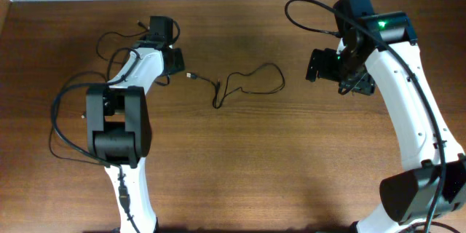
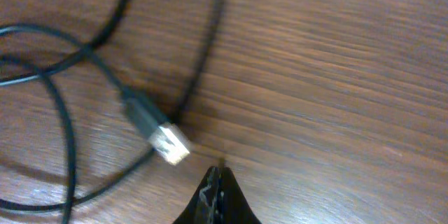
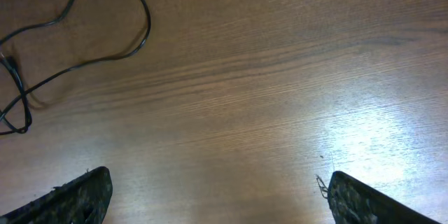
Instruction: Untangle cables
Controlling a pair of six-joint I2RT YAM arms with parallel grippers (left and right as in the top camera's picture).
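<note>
Because the left hand point(image 2: 217, 196) is pressed together on nothing, just beside a plug point(image 2: 159, 131) of the cables point(image 2: 212, 42) strewn across the table's point(image 1: 240, 167) left and middle, it may lift away empty or shove them tighter, while the right hand point(image 3: 213, 187) hangs spread.

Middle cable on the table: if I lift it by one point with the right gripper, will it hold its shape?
Probably not: the cable lies in loose, irregular loops, so it looks floppy and should drape. It is thin, likely light. It could slide easily on the smooth table.
</note>
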